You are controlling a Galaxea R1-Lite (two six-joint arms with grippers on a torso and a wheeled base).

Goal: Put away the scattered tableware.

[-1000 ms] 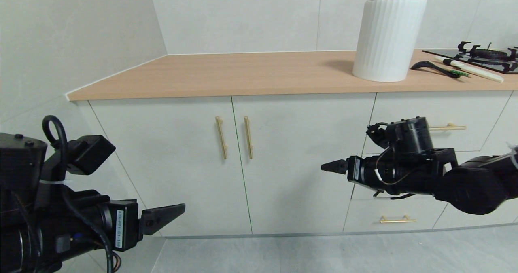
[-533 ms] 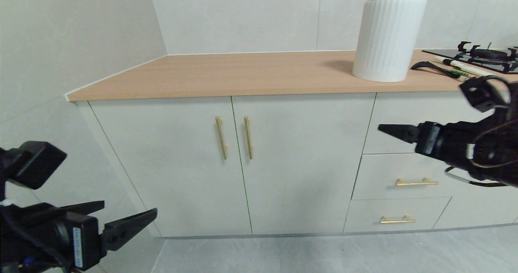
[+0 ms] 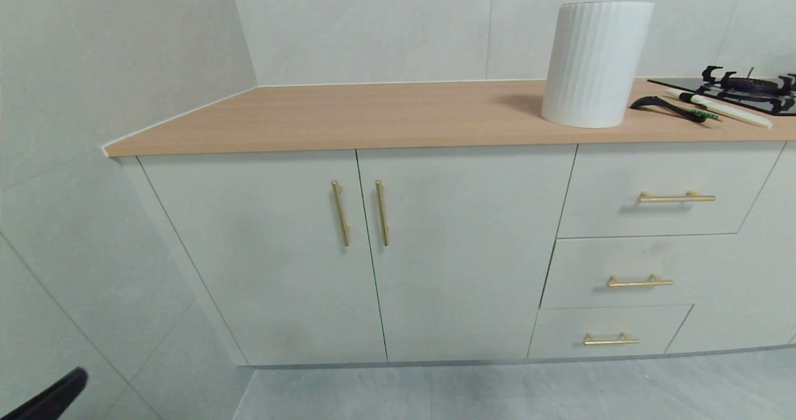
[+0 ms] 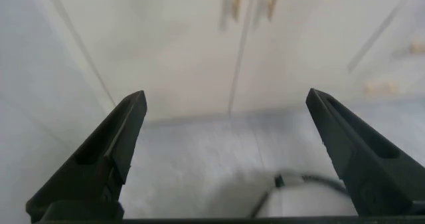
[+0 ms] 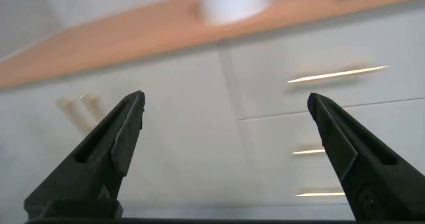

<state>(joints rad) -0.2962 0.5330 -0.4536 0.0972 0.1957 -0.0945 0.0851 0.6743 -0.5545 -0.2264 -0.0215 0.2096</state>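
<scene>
Head view: utensils [image 3: 721,108] lie loose on the counter [image 3: 348,112] just beside the holder [image 3: 594,65], likely their store.

Left wrist view: left pincer [image 4: 229,147] gapes wide, empty, facing the floor.

Right wrist view: right pincer [image 5: 226,151] gapes wide, empty, with the holder [image 5: 234,1] well beyond its tips. It looks ready for grasping.

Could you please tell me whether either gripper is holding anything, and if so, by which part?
Nothing is held: the black left gripper and the black right gripper are both open, with nothing between their jaws.
</scene>
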